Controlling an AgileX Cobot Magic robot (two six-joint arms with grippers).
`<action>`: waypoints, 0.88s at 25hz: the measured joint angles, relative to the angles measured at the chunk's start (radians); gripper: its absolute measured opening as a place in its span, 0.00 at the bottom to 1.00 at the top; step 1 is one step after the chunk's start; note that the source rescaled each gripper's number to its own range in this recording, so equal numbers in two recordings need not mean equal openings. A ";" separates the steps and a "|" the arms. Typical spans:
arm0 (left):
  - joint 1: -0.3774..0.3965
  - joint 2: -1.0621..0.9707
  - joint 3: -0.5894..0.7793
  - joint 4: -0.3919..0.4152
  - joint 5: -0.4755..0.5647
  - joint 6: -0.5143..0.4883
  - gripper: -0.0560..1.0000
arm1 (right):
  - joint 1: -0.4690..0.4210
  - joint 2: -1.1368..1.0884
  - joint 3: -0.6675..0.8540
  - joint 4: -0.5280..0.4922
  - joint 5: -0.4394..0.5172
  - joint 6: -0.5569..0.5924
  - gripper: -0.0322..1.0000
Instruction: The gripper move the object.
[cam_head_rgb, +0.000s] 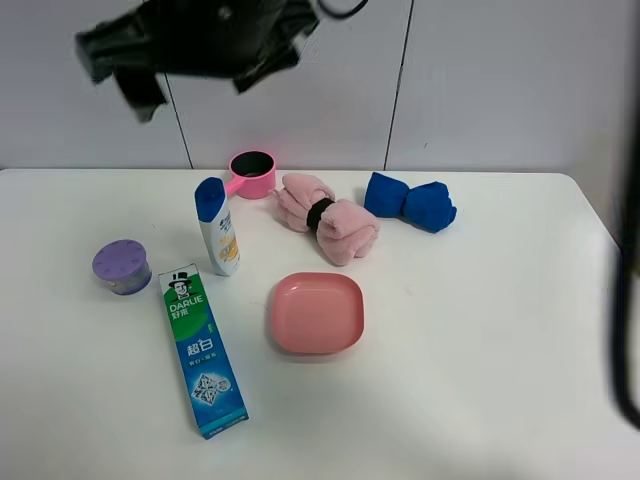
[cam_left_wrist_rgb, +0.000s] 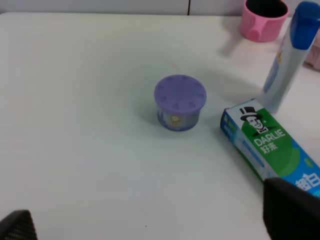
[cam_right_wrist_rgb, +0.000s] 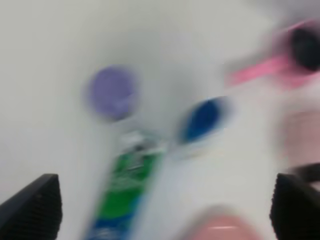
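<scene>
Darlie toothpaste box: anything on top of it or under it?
Nothing on top: the toothpaste box lies flat on the white table, printed face fully visible. Its underside is hidden, so anything beneath can't be seen. The shampoo bottle stands close by its green end.

The toothpaste box (cam_head_rgb: 203, 348) is showing glossy printed cardboard. The pink plate (cam_head_rgb: 316, 312) is looking like smooth plastic. The pink towel (cam_head_rgb: 327, 216) is looking like fluffy cloth.
</scene>
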 joint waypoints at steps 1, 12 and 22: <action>0.000 0.000 0.000 0.000 0.000 0.000 1.00 | 0.000 -0.031 0.000 -0.064 0.023 0.011 0.77; 0.000 0.000 0.000 -0.001 0.000 0.000 1.00 | 0.000 -0.419 -0.001 -0.510 0.093 0.051 1.00; 0.000 0.000 0.000 -0.001 -0.001 0.000 1.00 | 0.000 -0.774 -0.005 -0.531 0.096 -0.141 0.98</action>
